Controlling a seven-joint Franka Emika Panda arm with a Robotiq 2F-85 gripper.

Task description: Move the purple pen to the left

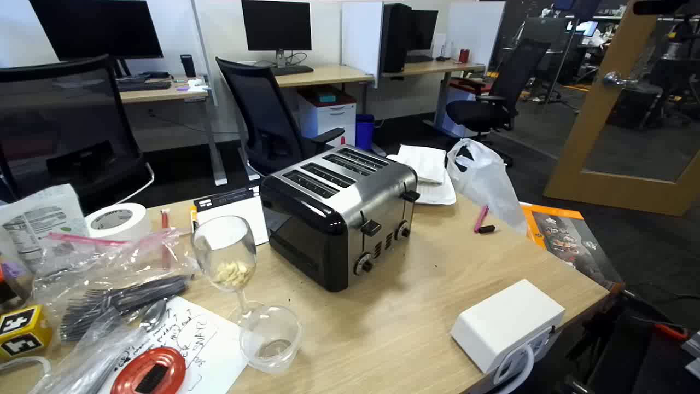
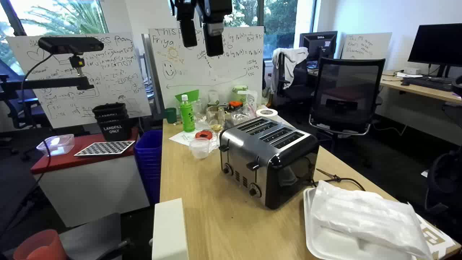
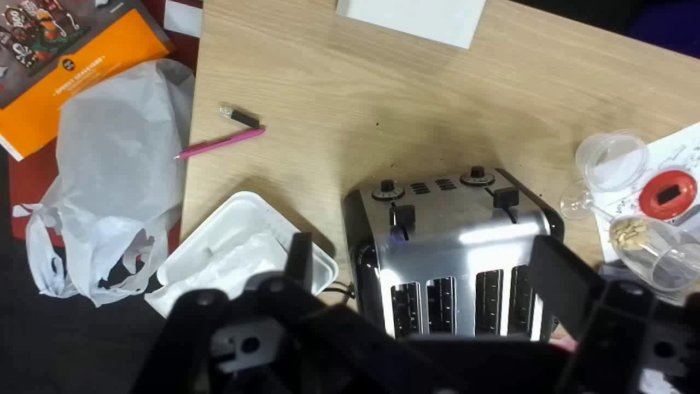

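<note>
The purple pen point(image 3: 220, 143) lies flat on the table near its edge in the wrist view, its one end touching or almost touching a small black stick point(image 3: 240, 117). It also shows in an exterior view point(image 1: 481, 218), behind and to the right of the toaster point(image 1: 339, 213). The pen does not show in the exterior view where the gripper point(image 2: 202, 39) hangs high above the table. In the wrist view the gripper point(image 3: 429, 265) has its fingers wide apart over the toaster point(image 3: 448, 241), with nothing between them, and is well away from the pen.
A white plastic bag point(image 3: 120, 180) hangs at the table edge beside the pen. A white tray point(image 3: 240, 213) with a wrapped packet lies near it. A white box point(image 1: 508, 323) sits at another edge. A wine glass point(image 1: 225, 254) and clear cup point(image 1: 270, 339) stand beside the toaster.
</note>
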